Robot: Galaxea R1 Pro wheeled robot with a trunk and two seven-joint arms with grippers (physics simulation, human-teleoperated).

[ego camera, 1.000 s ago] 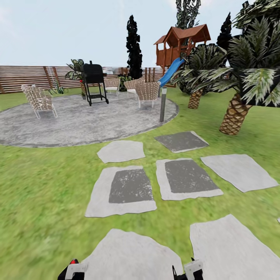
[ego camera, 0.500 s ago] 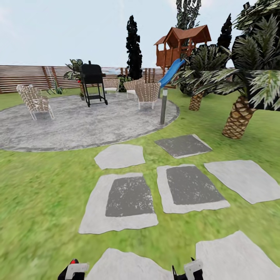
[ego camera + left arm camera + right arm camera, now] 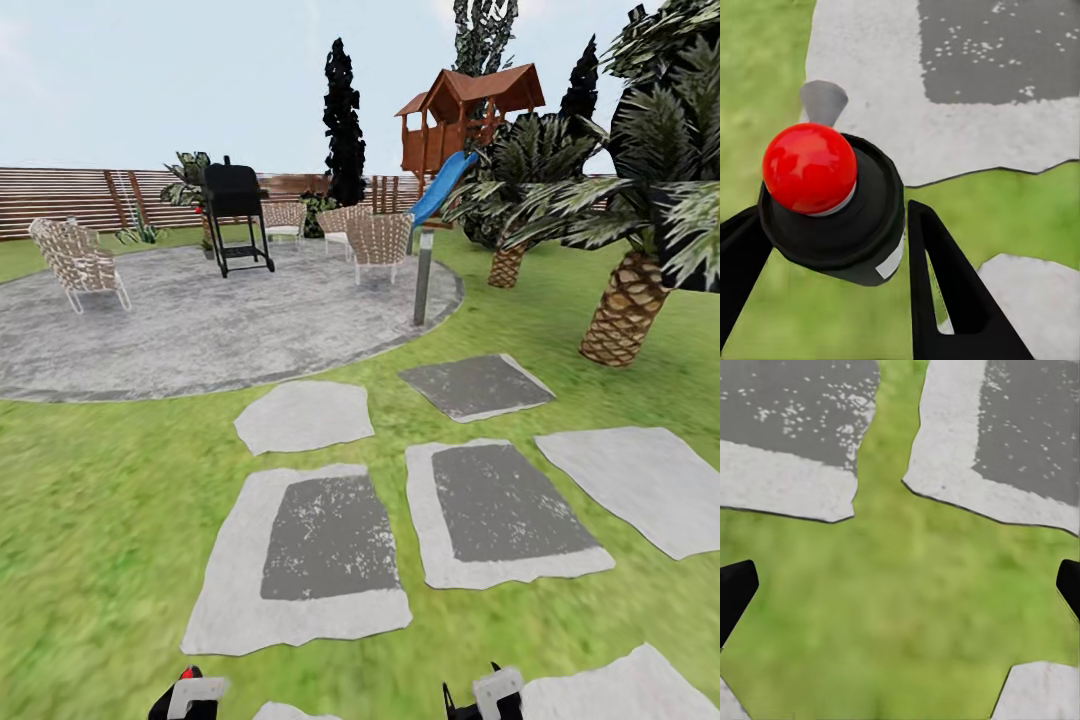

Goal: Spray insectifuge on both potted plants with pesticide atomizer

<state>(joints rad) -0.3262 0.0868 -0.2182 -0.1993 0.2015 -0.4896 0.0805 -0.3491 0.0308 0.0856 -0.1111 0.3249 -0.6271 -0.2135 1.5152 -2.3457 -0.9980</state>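
Observation:
My left gripper [image 3: 832, 225] is shut on a black bottle [image 3: 840, 225] with a round red top and a grey nozzle, which I take for the pesticide atomizer. In the head view its red top [image 3: 189, 675] peeks up at the bottom edge by the left gripper [image 3: 190, 698]. My right gripper [image 3: 900, 585] hangs open over grass with nothing in it, and it also shows low in the head view [image 3: 485, 697]. A low spiky-leaved plant [image 3: 139, 233] stands far off by the wooden fence [image 3: 60, 197]; I cannot tell whether it is one of the potted plants.
Grey stone slabs [image 3: 300, 550] cross the lawn just ahead. Beyond lies a round paved patio [image 3: 200, 320] with wicker chairs [image 3: 75, 262], a black grill [image 3: 235, 215] and a short post [image 3: 423, 275]. Palms [image 3: 625, 310] and a playhouse with a slide [image 3: 465, 120] stand to the right.
The whole view has shifted as the robot rolls forward: slabs slide down the picture and the patio comes nearer. Both grippers keep their places and the left keeps its hold.

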